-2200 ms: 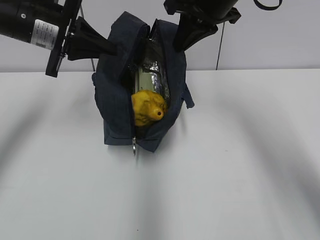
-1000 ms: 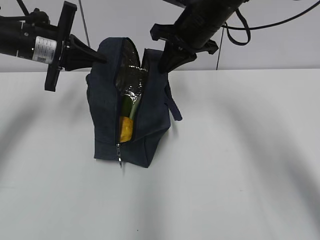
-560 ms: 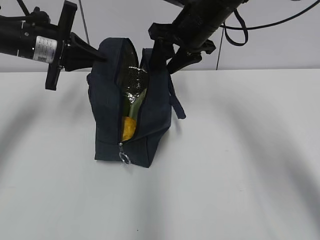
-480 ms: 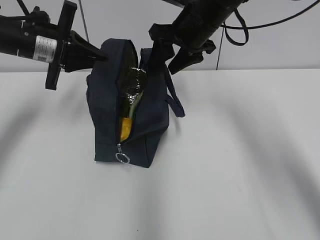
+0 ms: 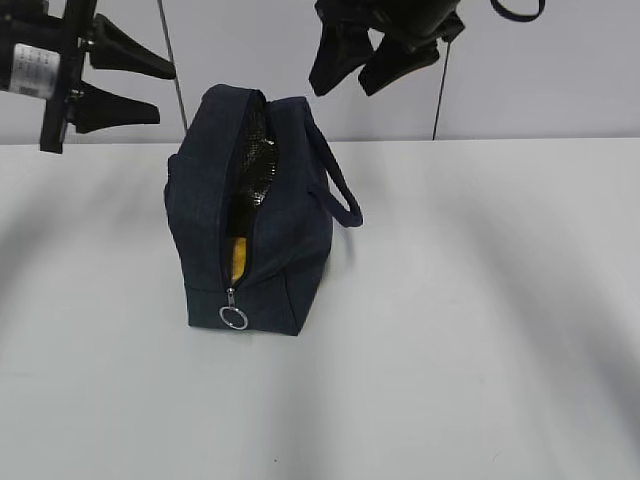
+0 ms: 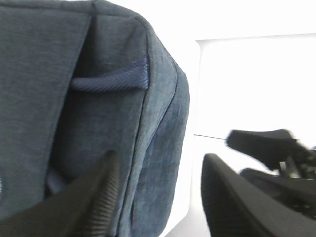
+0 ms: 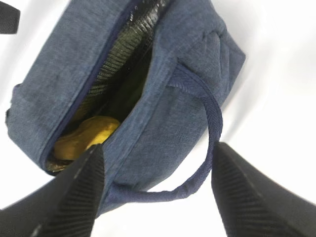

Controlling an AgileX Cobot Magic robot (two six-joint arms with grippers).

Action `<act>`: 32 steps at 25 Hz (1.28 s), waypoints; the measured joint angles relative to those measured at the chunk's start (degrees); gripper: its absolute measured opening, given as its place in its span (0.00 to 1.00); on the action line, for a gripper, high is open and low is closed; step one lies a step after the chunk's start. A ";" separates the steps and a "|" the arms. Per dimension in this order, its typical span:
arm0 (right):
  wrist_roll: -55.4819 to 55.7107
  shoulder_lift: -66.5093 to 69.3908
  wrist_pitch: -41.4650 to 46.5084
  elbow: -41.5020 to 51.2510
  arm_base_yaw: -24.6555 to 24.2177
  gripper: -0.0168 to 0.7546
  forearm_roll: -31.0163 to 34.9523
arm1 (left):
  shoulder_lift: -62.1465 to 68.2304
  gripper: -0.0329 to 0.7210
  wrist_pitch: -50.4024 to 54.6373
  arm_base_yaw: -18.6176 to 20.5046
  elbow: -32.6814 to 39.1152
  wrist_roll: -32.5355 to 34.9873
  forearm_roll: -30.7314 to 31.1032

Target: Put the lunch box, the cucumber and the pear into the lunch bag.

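The dark navy lunch bag (image 5: 205, 200) stands upright on the white table with its top slit narrowly parted. Its silver lining (image 5: 258, 160) shows, and the zipper ring (image 5: 233, 317) hangs at the near end. Through the slit shows the yellow pear (image 5: 238, 258), also seen from the right wrist (image 7: 86, 138). The lunch box and the cucumber are hidden. My left gripper (image 5: 166, 94) hangs open up and to the left of the bag, touching nothing. My right gripper (image 5: 343, 90) is open above the bag's far end. From the right wrist, the loop handle (image 7: 210, 128) lies below the spread fingers, untouched.
White table (image 5: 480, 330) spreads around the bag, with a pale wall behind. In the left wrist view the bag's side (image 6: 74, 123) fills the left, and the right arm's dark fingers (image 6: 266, 143) show at the right.
Both grippers have opened and let go of the bag's rim, and the left has moved away to the side. The bag's mouth has narrowed to a slit and the bag has settled upright.
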 joint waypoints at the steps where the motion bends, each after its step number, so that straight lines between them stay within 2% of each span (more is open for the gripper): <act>1: 0.00 -0.98 0.12 0.30 0.78 0.67 -1.34 | -1.21 0.55 0.21 0.15 0.00 0.00 2.37; 9: 0.98 -9.13 0.85 7.43 13.51 0.67 -13.39 | -13.38 0.55 4.65 0.21 0.00 -3.80 22.62; 12: 1.09 -10.82 0.85 10.65 17.20 0.67 -15.44 | -19.11 0.55 5.75 -0.69 0.00 -4.87 29.89; 16: 1.98 -12.61 0.85 14.14 20.66 0.67 -16.59 | -25.76 0.55 7.56 -3.84 0.00 -6.73 37.64; 19: 3.01 -13.70 0.85 16.88 22.42 0.67 -16.73 | -28.47 0.55 8.54 -5.78 0.00 -8.00 41.35; 22: 3.77 -15.18 -3.16 21.08 24.34 0.67 -16.60 | -29.38 0.55 8.70 -6.30 0.00 -8.99 43.87; 28: 3.31 -19.54 -21.18 36.38 29.84 0.67 -16.00 | -29.38 0.55 8.14 -6.30 2.26 -9.17 44.48; 32: 1.01 -21.27 -33.87 48.06 30.77 0.67 -14.74 | -29.38 0.55 6.65 -6.30 4.78 -9.22 44.48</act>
